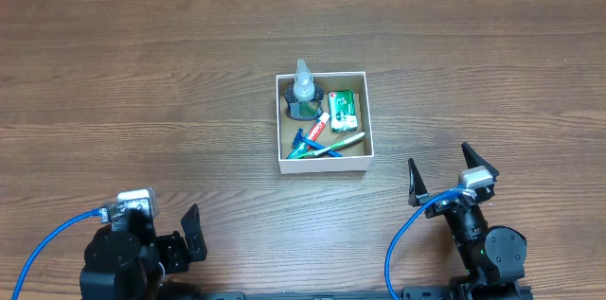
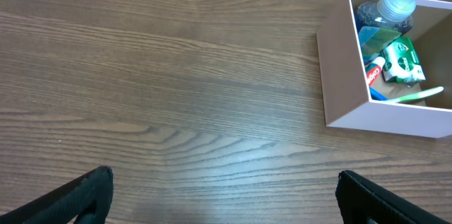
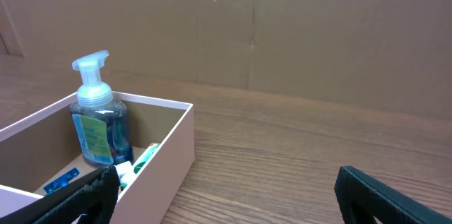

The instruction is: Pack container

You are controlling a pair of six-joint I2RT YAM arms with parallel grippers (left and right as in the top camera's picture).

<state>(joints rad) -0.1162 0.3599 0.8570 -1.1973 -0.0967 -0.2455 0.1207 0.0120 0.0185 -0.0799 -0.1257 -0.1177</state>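
The container (image 1: 327, 165) is a small white box with a brown inside, standing at the table's middle. It holds a dark pump bottle (image 1: 303, 90), a green packet (image 1: 342, 109), a toothpaste tube (image 1: 317, 130), a toothbrush (image 1: 343, 143) and a blue razor (image 1: 301, 145). My left gripper (image 1: 169, 236) is open and empty at the front left, far from the container (image 2: 337, 68). My right gripper (image 1: 447, 173) is open and empty at the front right, just right of the container (image 3: 166, 160). The bottle also shows in the right wrist view (image 3: 97, 121).
The wooden table (image 1: 142, 82) spreads around the box. A brown cardboard wall (image 3: 282, 26) stands behind the table in the right wrist view. Blue cables (image 1: 57, 234) run from both arms.
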